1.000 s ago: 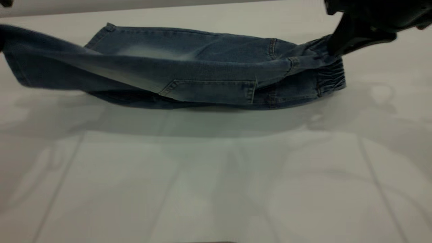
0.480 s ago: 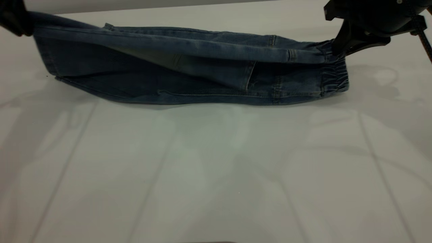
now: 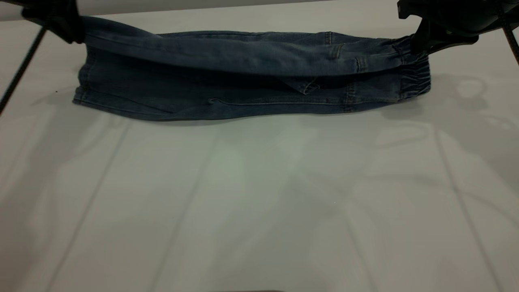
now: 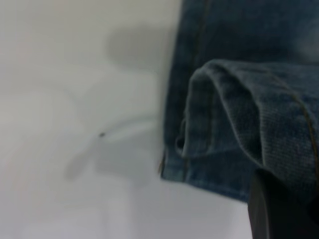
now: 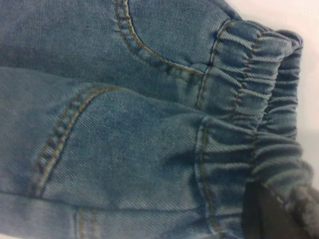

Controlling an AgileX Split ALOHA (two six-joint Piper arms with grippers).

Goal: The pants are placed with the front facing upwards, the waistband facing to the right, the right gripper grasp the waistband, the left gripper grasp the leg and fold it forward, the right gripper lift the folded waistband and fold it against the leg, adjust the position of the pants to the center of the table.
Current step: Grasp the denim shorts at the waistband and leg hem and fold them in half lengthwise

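- The right hand (image 3: pixel 421 44) is sitting at the upper right of the exterior frame, pinching the top layer of the waistband (image 3: pixel 413 75) and holding that corner a little off the table (image 3: pixel 259 202). In the right wrist view a dark finger (image 5: pixel 271 214) is pressing right against the ruffled elastic.
- The left hand (image 3: pixel 61 22) is at the upper left, pressed together on the leg hem and holding it up. The left wrist view is showing the rolled hem draping over its dark finger (image 4: pixel 279 209).
- The pants (image 3: pixel 251 77) are stretching between the two hands as one long band across the upper part of the frame, long axis running left to right, legs left and waistband right. The upper layer is lying over the lower one, but I'd say the lengthwise fold is still under way.
- The next fold looks like it runs along that same axis: waistband end carried leftward toward the leg end. The right hand is the one already on it.
- The table is plain, white and smooth with faint seam lines and soft shadows. There's loads of bare surface toward the bottom of the frame, so the pants are sitting far from centre.
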